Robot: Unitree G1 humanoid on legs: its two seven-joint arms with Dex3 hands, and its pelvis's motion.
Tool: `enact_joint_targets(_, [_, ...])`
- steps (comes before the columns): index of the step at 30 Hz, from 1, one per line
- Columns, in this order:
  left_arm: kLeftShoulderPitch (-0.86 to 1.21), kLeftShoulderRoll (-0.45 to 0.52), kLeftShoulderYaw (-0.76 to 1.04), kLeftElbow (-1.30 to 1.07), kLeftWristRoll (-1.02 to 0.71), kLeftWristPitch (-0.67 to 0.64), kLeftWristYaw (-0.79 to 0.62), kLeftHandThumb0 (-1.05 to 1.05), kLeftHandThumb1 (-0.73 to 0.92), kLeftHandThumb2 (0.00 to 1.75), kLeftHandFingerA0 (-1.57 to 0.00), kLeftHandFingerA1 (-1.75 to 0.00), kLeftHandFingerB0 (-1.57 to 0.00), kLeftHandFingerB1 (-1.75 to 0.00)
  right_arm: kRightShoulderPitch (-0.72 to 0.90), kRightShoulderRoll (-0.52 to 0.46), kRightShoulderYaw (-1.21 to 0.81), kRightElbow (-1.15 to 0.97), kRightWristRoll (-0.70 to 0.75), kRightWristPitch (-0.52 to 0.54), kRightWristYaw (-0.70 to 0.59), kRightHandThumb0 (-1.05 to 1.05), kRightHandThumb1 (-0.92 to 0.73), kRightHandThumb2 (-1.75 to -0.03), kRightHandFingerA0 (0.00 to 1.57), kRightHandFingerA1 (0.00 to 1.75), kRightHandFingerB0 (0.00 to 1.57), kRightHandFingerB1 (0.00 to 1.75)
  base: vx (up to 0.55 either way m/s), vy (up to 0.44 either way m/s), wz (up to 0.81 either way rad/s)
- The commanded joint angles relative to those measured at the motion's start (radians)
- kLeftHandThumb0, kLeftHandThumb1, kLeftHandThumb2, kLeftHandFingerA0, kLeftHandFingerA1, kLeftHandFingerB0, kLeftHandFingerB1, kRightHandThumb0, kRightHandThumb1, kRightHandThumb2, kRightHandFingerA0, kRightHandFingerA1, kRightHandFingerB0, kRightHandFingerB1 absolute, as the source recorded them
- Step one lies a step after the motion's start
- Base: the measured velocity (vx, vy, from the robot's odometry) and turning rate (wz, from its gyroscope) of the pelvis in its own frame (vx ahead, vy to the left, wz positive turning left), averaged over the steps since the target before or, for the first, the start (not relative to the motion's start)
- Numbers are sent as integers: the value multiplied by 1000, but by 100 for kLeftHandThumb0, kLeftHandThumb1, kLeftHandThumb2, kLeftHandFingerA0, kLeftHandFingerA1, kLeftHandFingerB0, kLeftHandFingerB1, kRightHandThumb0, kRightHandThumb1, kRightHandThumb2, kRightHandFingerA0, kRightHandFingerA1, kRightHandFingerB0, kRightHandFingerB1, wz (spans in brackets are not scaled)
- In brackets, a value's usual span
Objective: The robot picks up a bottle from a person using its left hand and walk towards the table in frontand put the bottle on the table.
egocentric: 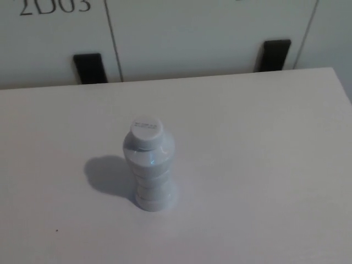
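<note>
You've got the bottle [149, 168] standing upright on the white table [264, 176], approx. mid-frame and well back from the far edge, w/ its shadow [107, 175] thrown to picture left. It's a small, pale, opaque plastic bottle w/ a white cap [146, 132] and a ribbed, waisted body; you can't tell from here whether it's full or empty. Judging by the look, it's light, stiff at the cap and shoulder, prob. a bit squashy along the ribs, smooth so somewhat slippery, and not fragile. The base is narrow vs. the height, so it'd likely tip if nudged sideways. If you need to take hold of it, go for the waist between the ribs: thumb on 1 side, 2 fingers opposite, coming in from the side, not at the cap. Neither the left hand nor the right hand shows in the head view, no arm either, so you can't say whether they're spread or closed. Nothing touches the bottle; it stands free. Placement looks done, imo. Behind the table: pale panels [209, 33] w/ 2 black brackets [89, 67].
</note>
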Motion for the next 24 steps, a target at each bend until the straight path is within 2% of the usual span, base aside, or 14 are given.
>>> enact_joint_targets(1, [-331,27,-373,531,581,67,484,-30,79,62,-51,-48,-42,-42,93,-9,4,-6,-6,-18,-16,-32,-72,-62,66,44,52,38,0,0,0])
enact_joint_targets(2, [-336,28,-383,540,574,63,488,-30,79,62,-51,-48,-42,-42,93,-9,4,-6,-6,-17,-16,-32,-72,-62,66,44,52,38,0,0,12])
enact_joint_targets(3, [-352,19,-378,568,551,68,499,-33,79,63,-47,-47,-33,-37,90,-9,8,-3,-10,-15,-8,-32,-74,-62,66,46,52,39,0,0,0])
enact_joint_targets(8, [-394,4,-401,651,511,49,550,-34,80,63,-49,-46,-33,-36,94,-10,14,-6,-13,-22,3,-32,-74,-62,67,46,53,39,-1,0,2])
enact_joint_targets(9, [-403,-4,-406,667,499,55,559,-36,81,63,-48,-44,-37,-38,102,-9,16,-6,-14,-25,3,-31,-73,-62,63,46,53,40,0,0,0])
enact_joint_targets(15, [-430,-31,-449,752,479,52,603,-34,81,63,-49,-45,-37,-39,147,-10,19,-3,-14,-27,-1,-31,-74,-62,63,45,52,39,0,0,0])
enact_joint_targets(16, [-433,-35,-458,769,477,53,615,-35,80,63,-52,-49,-44,-43,156,-8,19,-2,-16,-37,-21,-27,-72,-61,64,45,54,40,0,0,0])
enact_joint_targets(19, [-417,-49,-482,805,482,56,654,-34,78,63,-54,-54,-46,-44,175,-2,24,17,-27,-47,-68,-29,-72,-60,68,46,53,39,0,0,0])
enact_joint_targets(24, [-388,-54,-501,855,464,62,624,-37,79,63,-56,-50,-48,-44,192,-17,35,12,-34,-53,-49,-30,-72,-61,66,45,53,39,0,0,0])
